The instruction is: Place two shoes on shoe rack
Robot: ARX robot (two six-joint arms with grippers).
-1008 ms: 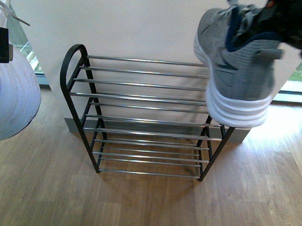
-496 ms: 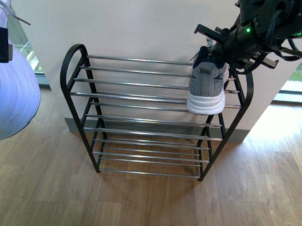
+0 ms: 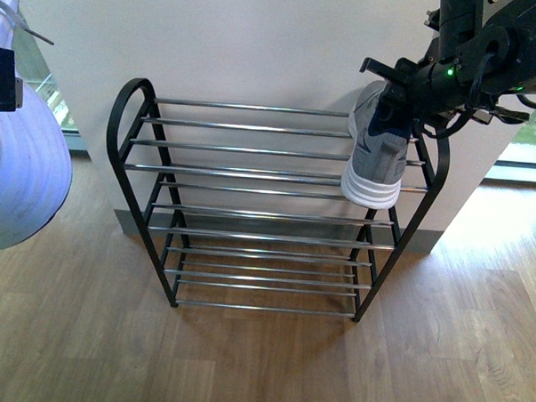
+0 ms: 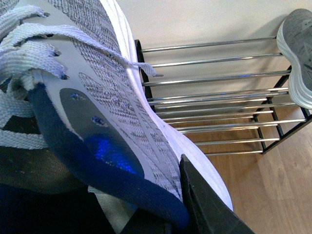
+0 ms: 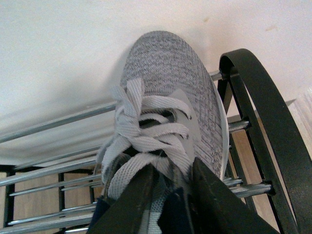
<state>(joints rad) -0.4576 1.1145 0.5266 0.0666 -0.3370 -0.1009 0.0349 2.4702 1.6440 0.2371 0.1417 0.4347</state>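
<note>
Against a pale wall (image 3: 257,40), on a wooden floor (image 3: 243,369), stood the rack (image 3: 252,150). One grey shoe (image 3: 377,157) was at the right end of its top tier, just inside the arched side frame (image 5: 258,97). Its long axis ran front to back: the toe pointed at the wall and lay over the rear bars, and the white heel hung past the front bar, tilted down. Whether its sole bore fully on the bars could not be told.

The right gripper (image 5: 175,204) sat above the heel end, its jaws part-open and letting go of the dark collar and tongue behind the laces. Letting go had not called for the heel to come level first.

The second shoe (image 3: 24,173) hung well apart, beyond the rack's left side, with its white sole facing the front camera. The left gripper (image 4: 168,219) had it clamped by the collar. That arm was the nearer one to the free left half of the top tier.
</note>
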